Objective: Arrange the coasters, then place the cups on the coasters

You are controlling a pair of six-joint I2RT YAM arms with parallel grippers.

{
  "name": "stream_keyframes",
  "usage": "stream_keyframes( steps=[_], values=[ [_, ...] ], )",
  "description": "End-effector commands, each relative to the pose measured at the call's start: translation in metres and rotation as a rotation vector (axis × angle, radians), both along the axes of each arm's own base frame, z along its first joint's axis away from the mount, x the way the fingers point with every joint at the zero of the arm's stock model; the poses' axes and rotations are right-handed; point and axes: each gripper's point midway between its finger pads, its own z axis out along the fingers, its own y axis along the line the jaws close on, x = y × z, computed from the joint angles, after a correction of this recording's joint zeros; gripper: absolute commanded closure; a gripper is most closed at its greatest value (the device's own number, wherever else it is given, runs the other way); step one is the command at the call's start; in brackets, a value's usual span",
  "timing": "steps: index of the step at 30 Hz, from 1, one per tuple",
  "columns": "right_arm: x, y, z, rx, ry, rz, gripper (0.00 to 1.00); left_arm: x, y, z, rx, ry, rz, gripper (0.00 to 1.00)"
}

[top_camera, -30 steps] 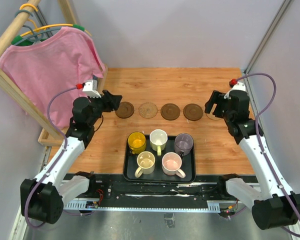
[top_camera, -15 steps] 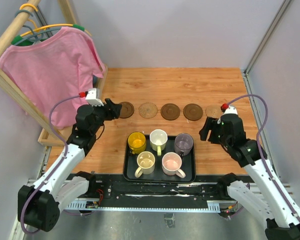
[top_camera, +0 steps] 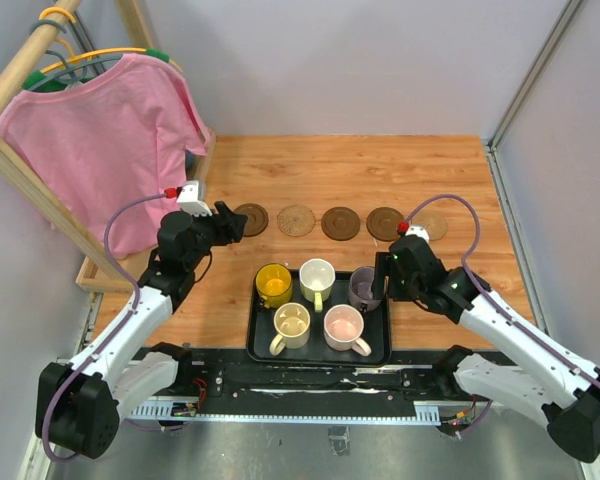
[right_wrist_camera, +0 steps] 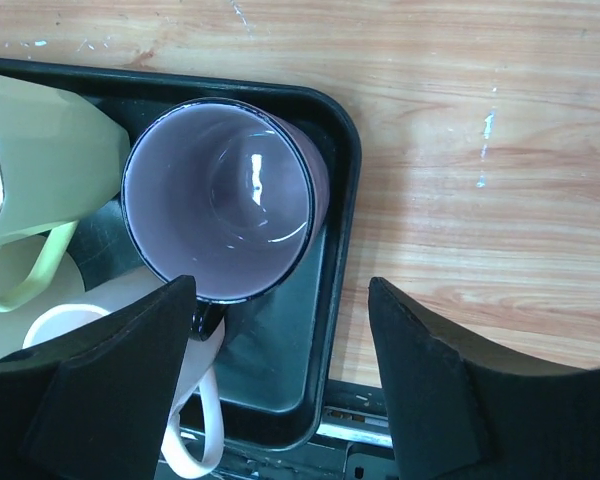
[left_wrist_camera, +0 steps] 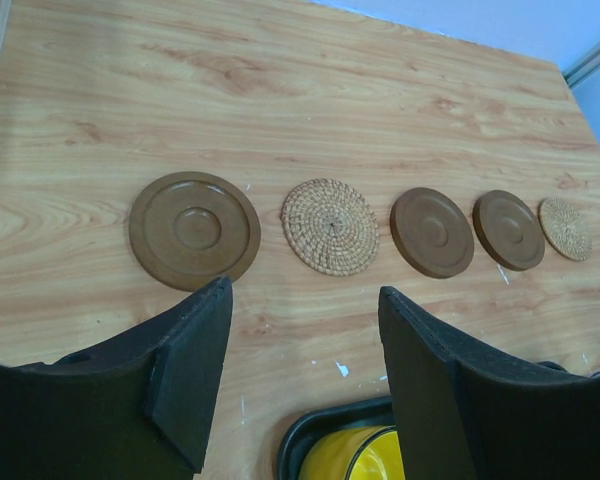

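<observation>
Far left of the overhead view, a pink shirt (top_camera: 100,140) hangs on its rack (top_camera: 20,175) in the upper left corner. Just right of it the left gripper (top_camera: 230,222) hovers over the table (top_camera: 330,165), jaws parted and nothing between them.

Beside its tips starts the row across mid-frame: first coaster (top_camera: 250,219) dark, second coaster (top_camera: 296,219) tan, third coaster (top_camera: 341,223) and fourth coaster (top_camera: 385,223) dark, fifth coaster (top_camera: 432,224) tan, all flat and apart.

On the left wrist view the left gripper (left_wrist_camera: 302,300) gapes over bare wood. The first coaster (left_wrist_camera: 194,229) lies just above the frame-left finger (left_wrist_camera: 190,370), the second coaster (left_wrist_camera: 330,226) above the gap, and the others trail off to the right. The yellow cup (left_wrist_camera: 365,455) peeks in at the bottom edge.

Lower centre overhead is the tray (top_camera: 318,358), holding every cup. The yellow cup (top_camera: 273,285), green cup (top_camera: 317,279) and purple cup (top_camera: 365,288) sit behind, the cream cup (top_camera: 291,324) and pink cup (top_camera: 344,327) in front. None is on a coaster.

The right gripper (top_camera: 380,285) hangs at the tray's right end, over the purple cup. On its wrist view the right gripper (right_wrist_camera: 280,290) is spread wide, clasping nothing. The purple cup (right_wrist_camera: 220,200) stands upright at upper left of centre, above the frame-left finger (right_wrist_camera: 120,380). The other finger (right_wrist_camera: 420,370) is over table outside the tray (right_wrist_camera: 342,200).
</observation>
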Motion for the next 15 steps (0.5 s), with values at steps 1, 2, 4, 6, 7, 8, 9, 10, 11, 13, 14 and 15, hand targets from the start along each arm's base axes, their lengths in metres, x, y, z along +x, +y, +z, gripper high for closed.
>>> stream_keyframes(
  steps=[1,2,4,6,7,8,9,10,11,13,14,15],
  values=[
    [0.006,0.010,-0.005,-0.025,0.001,-0.014,0.28,0.001,-0.002,-0.002,0.005,-0.009,-0.005,0.36],
    [0.007,0.012,-0.006,-0.033,0.005,-0.011,0.28,0.000,-0.002,-0.003,0.006,-0.007,-0.003,0.36],
    [0.007,0.016,-0.009,-0.039,0.010,-0.003,0.27,0.001,-0.001,-0.004,0.008,-0.005,0.000,0.36],
    [0.008,0.019,-0.011,-0.038,0.013,0.002,0.25,0.001,0.000,-0.005,0.008,-0.004,0.003,0.36],
    [0.008,0.020,-0.011,-0.036,0.014,0.005,0.25,0.001,0.000,-0.005,0.009,-0.003,0.004,0.36],
    [0.008,0.021,-0.012,-0.036,0.017,0.006,0.25,0.001,0.000,-0.005,0.009,-0.004,0.005,0.36],
    [0.008,0.022,-0.012,-0.035,0.018,0.008,0.25,0.001,0.000,-0.005,0.009,-0.003,0.004,0.36],
    [0.008,0.023,-0.013,-0.036,0.022,0.011,0.24,0.001,-0.001,-0.006,0.009,-0.002,0.000,0.36],
    [0.008,0.024,-0.012,-0.034,0.021,0.015,0.24,0.001,-0.002,-0.006,0.007,-0.002,-0.001,0.36],
    [0.008,0.027,-0.012,-0.032,0.019,0.023,0.24,0.002,-0.002,-0.007,0.008,0.001,-0.002,0.36],
    [0.008,0.029,-0.011,-0.027,0.015,0.029,0.24,0.002,-0.002,-0.007,0.008,0.002,-0.003,0.36],
    [0.007,0.030,-0.010,-0.021,0.014,0.036,0.23,0.003,-0.002,-0.008,0.008,0.003,-0.003,0.36]
  ],
)
